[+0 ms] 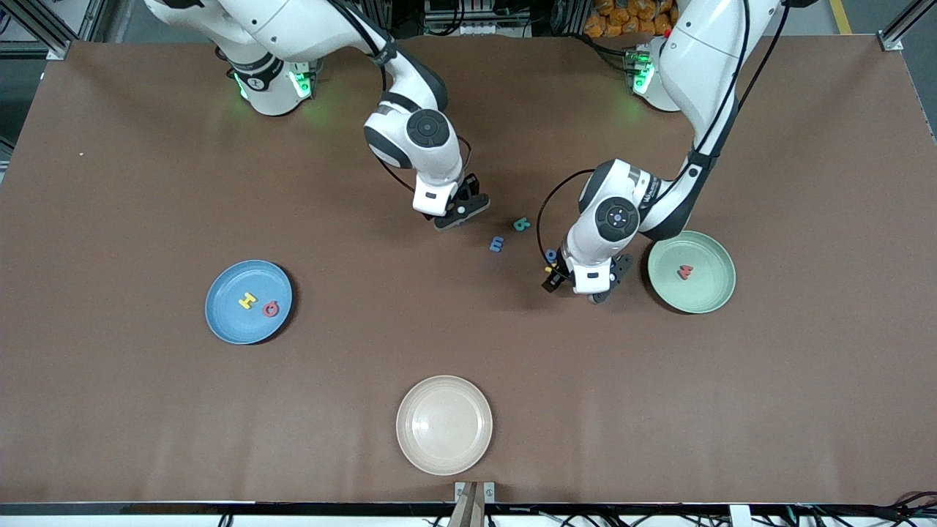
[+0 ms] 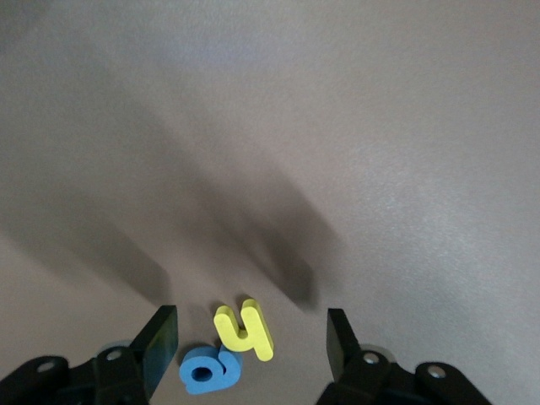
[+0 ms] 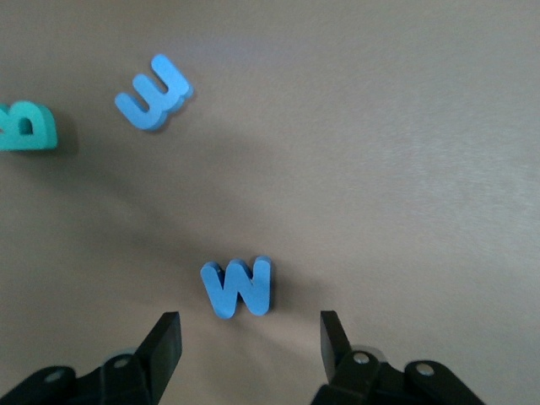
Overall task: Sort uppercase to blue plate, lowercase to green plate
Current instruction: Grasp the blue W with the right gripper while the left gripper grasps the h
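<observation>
Front view has both arms down low over the middle of the table (image 1: 110, 410); the right gripper (image 1: 461, 212) hangs over the blue capital M (image 3: 238, 287), jaws spread wide with the letter lying between them, gripping nothing; the small blue m (image 1: 498, 244) and the teal letter (image 1: 521, 225) lie close together on the table, toward the left arm's end from that gripper, the m nearer the front camera; the left gripper (image 1: 567, 282) is down beside the green plate (image 1: 714, 296), jaws wide open around the yellow h (image 2: 245, 329) and the blue rounded letter (image 2: 209, 369), which touch each other on the table, neither one clamped; the red lowercase letter (image 1: 684, 272) already lies in the green plate; toward the right arm's end, the blue plate (image 1: 223, 318) holds the yellow H (image 1: 247, 299) and the red round letter (image 1: 271, 309) side by side; the beige plate (image 1: 444, 457) sits nearest the front camera.
</observation>
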Controlling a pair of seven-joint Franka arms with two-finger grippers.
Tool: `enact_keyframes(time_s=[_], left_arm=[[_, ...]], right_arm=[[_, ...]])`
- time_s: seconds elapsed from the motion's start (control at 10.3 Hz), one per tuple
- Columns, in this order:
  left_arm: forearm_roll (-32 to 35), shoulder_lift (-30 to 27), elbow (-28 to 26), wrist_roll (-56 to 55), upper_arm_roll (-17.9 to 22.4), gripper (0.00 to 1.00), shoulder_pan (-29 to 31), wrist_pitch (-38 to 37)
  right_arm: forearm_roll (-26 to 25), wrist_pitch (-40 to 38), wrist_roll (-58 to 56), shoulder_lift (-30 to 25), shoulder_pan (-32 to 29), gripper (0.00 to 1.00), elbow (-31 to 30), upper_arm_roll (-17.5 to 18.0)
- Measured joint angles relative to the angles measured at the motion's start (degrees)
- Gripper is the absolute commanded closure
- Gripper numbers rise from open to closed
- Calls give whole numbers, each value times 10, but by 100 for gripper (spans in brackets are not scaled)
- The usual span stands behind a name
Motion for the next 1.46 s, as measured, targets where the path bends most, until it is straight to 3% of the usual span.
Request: enact_keyframes(time_s=[0.68,1.07,1.17,1.36,1.46], left_arm=[[0,13,0,-33,0,34,-10,15],[27,14,1,-39,0,60,-17,16],[34,13,2,-40,0,67,-19,16],[39,13,3,-40,0,77,-20,17],[42,13,3,-40,0,81,-20,17]], right_arm=[[-37,3,-3,30,2,28,22,0],[-68,3,-3,51,2,32,34,0],[-69,3,-3,51,2,38,35,0],[-74,2,-3,52,3,67,39,0],[-80,2,-4,53,3,90,39,0]])
